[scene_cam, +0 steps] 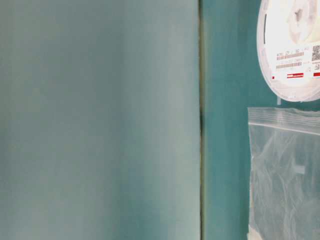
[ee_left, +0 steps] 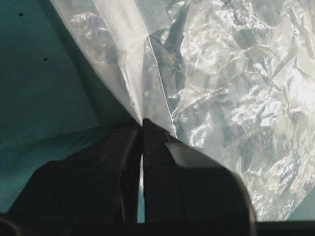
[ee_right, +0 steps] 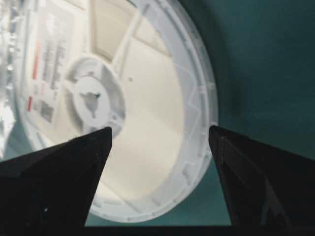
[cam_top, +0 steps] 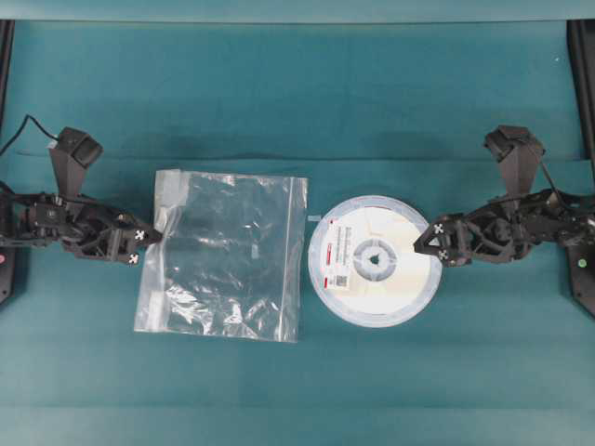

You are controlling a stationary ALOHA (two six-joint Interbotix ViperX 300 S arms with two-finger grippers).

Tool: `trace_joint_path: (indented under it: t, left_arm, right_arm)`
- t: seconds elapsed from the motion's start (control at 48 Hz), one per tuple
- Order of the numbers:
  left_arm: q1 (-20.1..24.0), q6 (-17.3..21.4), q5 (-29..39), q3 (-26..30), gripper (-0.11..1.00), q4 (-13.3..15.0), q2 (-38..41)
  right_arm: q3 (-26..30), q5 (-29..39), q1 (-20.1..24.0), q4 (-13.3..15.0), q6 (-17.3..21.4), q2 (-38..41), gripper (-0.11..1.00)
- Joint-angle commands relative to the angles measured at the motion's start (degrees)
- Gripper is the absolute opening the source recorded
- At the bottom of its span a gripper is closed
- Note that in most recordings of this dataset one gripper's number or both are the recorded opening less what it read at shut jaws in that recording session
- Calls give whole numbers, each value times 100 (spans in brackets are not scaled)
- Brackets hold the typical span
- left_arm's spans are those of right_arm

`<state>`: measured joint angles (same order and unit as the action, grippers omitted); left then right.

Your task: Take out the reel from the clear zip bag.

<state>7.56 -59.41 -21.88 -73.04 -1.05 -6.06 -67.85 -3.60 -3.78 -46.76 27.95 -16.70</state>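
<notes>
The reel (cam_top: 374, 261), a flat white disc with a grey spoked hub and a red-and-white label, lies on the teal table, outside the clear zip bag (cam_top: 228, 255) and just right of it. The crinkly bag lies flat with nothing in it, its zip edge toward the reel. My left gripper (cam_top: 149, 243) is shut on the bag's left edge; the left wrist view shows the film (ee_left: 236, 88) pinched between the jaws (ee_left: 142, 123). My right gripper (cam_top: 429, 243) is open at the reel's right rim. In the right wrist view the reel (ee_right: 133, 113) shows between the spread fingers (ee_right: 160, 129).
The teal table cloth (cam_top: 297, 102) stretches behind and in front of both things. Black frame posts stand at the far left and right edges (cam_top: 581, 84). The table-level view shows the reel (scene_cam: 292, 50), the bag (scene_cam: 285, 175) and a blurred teal surface.
</notes>
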Motion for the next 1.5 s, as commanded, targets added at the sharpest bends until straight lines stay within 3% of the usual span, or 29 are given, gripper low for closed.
trace_joint_path:
  t: [0.0, 0.125, 0.333, 0.479, 0.688, 1.084, 1.334, 1.479]
  left_arm:
    - [-35, 9, 0, 167, 1, -18, 35]
    - [-35, 9, 0, 167, 16, -26, 0]
    - [-53, -18, 0, 167, 70, -18, -123]
    - [-53, -9, 18, 158, 94, -26, -193]
    - [-53, 0, 492, 185, 88, -18, -492]
    - [-53, 44, 1688, 193, 89, -26, -1749]
    - [-79, 149, 2083, 176, 89, -70, -2646]
    - [-88, 545, 2417, 158, 89, -70, -3278]
  right_arm:
    - [79, -35, 18, 18, -26, -123, 94]
    - [79, -18, 18, 18, -26, -220, 94]
    - [79, 9, 44, 62, -35, -325, 94]
    - [79, 9, 53, 97, -35, -396, 94]
    - [79, 9, 53, 141, -44, -475, 94]
    - [79, 9, 53, 149, -185, -615, 94]
    - [229, 9, 105, 501, -483, -800, 94]
    - [422, 9, 132, 694, -844, -914, 94]
